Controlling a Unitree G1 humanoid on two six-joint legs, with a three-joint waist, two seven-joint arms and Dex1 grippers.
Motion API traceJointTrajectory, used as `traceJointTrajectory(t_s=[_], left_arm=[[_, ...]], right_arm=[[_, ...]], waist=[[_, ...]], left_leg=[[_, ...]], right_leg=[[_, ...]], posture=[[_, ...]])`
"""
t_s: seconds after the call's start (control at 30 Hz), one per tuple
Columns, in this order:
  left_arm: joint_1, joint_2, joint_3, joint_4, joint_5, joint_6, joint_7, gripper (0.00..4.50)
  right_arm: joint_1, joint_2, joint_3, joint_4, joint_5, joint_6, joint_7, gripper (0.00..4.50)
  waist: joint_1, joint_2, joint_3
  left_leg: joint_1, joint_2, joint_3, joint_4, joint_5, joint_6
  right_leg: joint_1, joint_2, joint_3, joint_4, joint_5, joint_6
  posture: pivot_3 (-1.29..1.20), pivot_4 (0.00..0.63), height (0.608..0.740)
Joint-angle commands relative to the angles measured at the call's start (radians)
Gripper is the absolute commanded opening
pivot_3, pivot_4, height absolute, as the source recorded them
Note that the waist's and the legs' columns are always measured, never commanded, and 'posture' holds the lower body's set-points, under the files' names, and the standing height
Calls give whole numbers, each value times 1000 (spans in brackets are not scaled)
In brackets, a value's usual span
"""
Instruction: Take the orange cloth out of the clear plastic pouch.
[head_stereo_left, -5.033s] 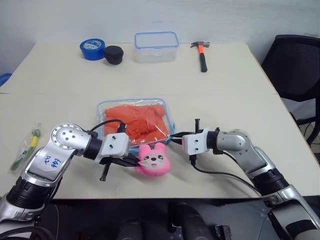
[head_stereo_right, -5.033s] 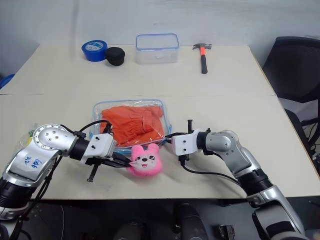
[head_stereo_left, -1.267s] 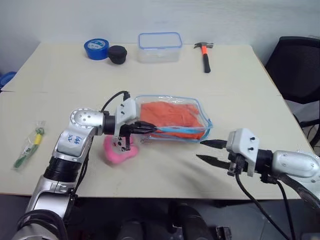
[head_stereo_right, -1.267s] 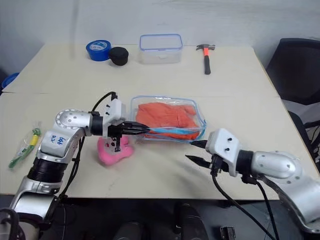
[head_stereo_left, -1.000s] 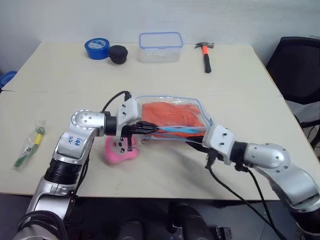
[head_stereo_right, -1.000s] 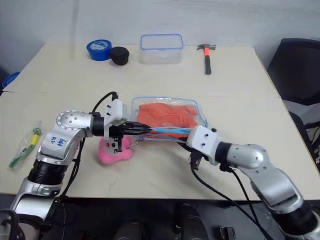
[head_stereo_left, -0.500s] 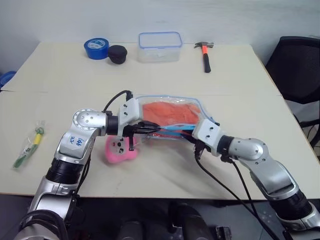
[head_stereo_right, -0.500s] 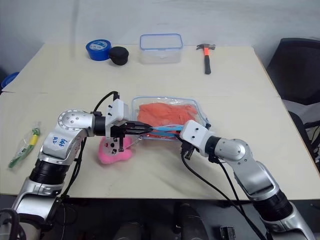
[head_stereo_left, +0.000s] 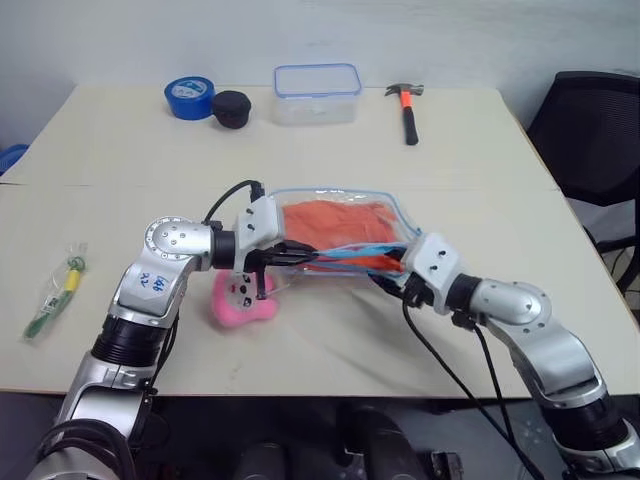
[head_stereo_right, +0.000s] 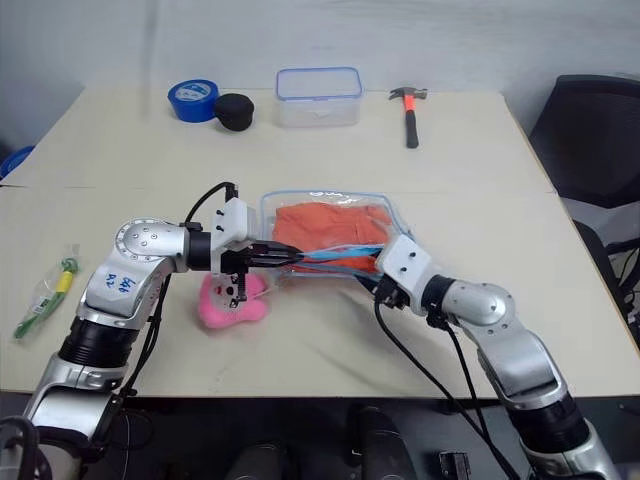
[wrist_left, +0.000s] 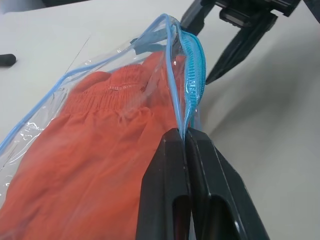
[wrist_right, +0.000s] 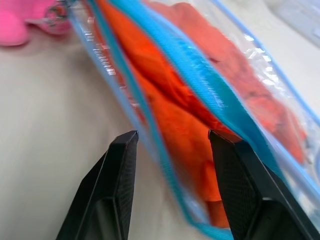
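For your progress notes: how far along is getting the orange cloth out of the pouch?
Done: the left tool pinches the clear plastic pouch by its zipper edge. In hand: the open right tool faces the opening. Left: the orange cloth is still inside.

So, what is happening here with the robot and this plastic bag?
The robot is trying to get the orange cloth out of the clear plastic pouch. Its left gripper is shut on the pouch's blue zipper edge and holds that edge up off the table. The right gripper, fingers open, is at the pouch's open mouth. The cloth is inside the pouch. A pink plush toy lies below.
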Motion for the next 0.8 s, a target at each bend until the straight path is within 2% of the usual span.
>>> traceJointTrajectory(t_s=[0.03, 0.3, 0.4, 0.57, 0.8], left_arm=[[-15, 0, -4, -20, 4, -2, 10, 0], [-17, 4, 0, -30, -26, 0, -17, 0], [-16, 9, -2, -32, -26, -8, -25, 0], [-11, 8, -13, -42, -15, -7, -19, 0], [-8, 4, -12, -58, -21, 6, -6, 0]], right_arm=[[12, -17, -22, -67, 10, -17, 19, 2323], [3, 0, -52, -73, 2, -23, -8, 2323], [-31, 35, -68, -32, 26, 0, -29, 1734], [-65, 49, -51, 32, 3, -20, -30, 24], [-92, 11, 38, 122, -137, -145, -20, 24]], waist=[[0, 0, 0], [-1, 0, 0], [-3, 0, 0], [-2, 0, 0], [-2, 0, 0]], left_leg=[[0, 0, 0, 0, 0, 0], [0, 0, 0, 0, 0, 0], [0, 0, 1, 0, 0, 0], [0, 0, 0, 0, 0, 0], [0, 0, 0, 0, 0, 0]], right_leg=[[0, 0, 0, 0, 0, 0], [0, 0, 0, 0, 0, 0], [0, 0, 1, 0, 0, 0], [0, 0, 0, 0, 0, 0], [0, 0, 0, 0, 0, 0]], posture=[[0, 150, 740], [0, 150, 740], [0, 150, 740], [0, 150, 740], [0, 150, 740]])
